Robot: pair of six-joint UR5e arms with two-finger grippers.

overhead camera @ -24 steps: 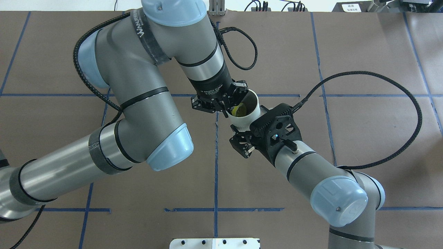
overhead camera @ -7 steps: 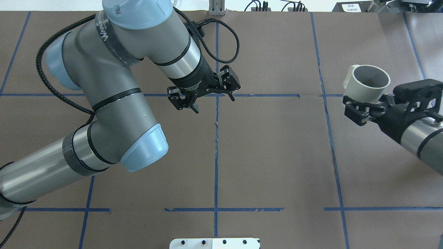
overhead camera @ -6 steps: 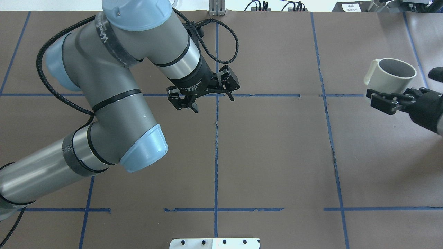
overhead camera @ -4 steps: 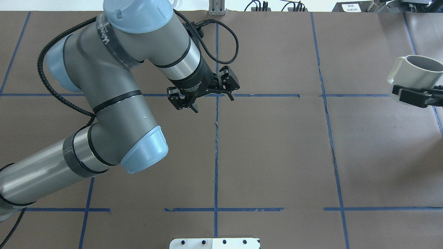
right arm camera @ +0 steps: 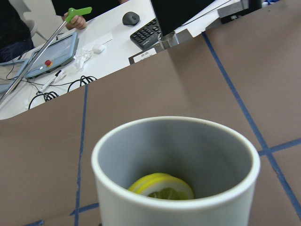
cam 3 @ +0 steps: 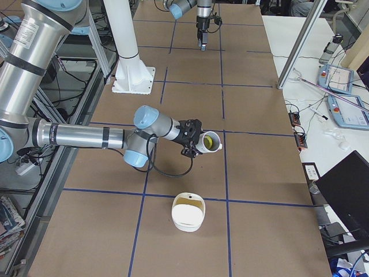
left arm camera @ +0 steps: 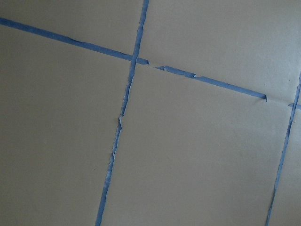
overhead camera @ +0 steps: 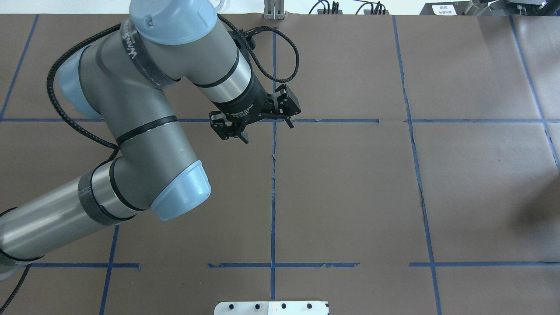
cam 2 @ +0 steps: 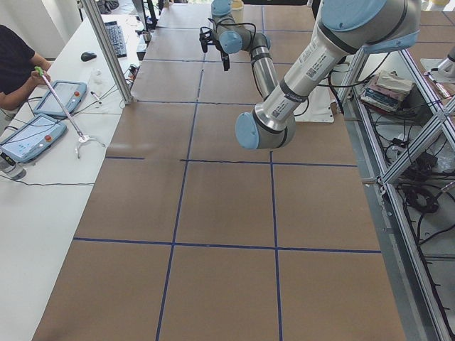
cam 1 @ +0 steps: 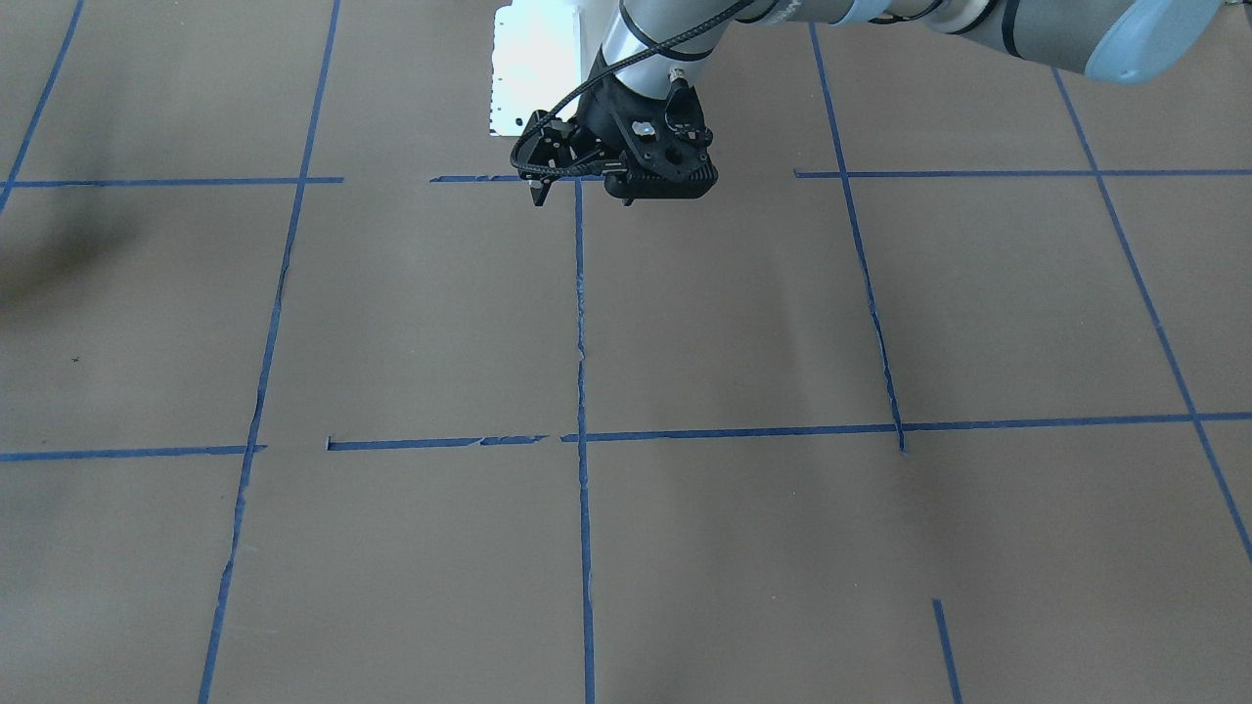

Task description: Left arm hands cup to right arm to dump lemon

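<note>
Hovering over the brown worktop (overhead camera: 350, 183), my left pincer (overhead camera: 268, 132) is spread wide. At the end of my right arm (cam 3: 86, 137) sits the white cup (cam 3: 212, 142), tilted, a lemon slice (right arm camera: 161, 187) inside, above the worktop near a white tub (cam 3: 188, 212). My right pincer (cam 3: 195, 144) grips the cup.

Bare brown paper covers the table (overhead camera: 350, 197) across the middle and right of the overhead view — the one bulk there is the grey tubular left arm (overhead camera: 144, 122), slung over the left half with its black left gripper (overhead camera: 268, 133) spread-fingered. Seen from the right end, the silver-grey right arm (cam 3: 86, 137) reaches low across the table with the white mug (cam 3: 209, 141) at its tip, and a white rounded container (cam 3: 188, 213) stands on the paper near it, apart.
</note>
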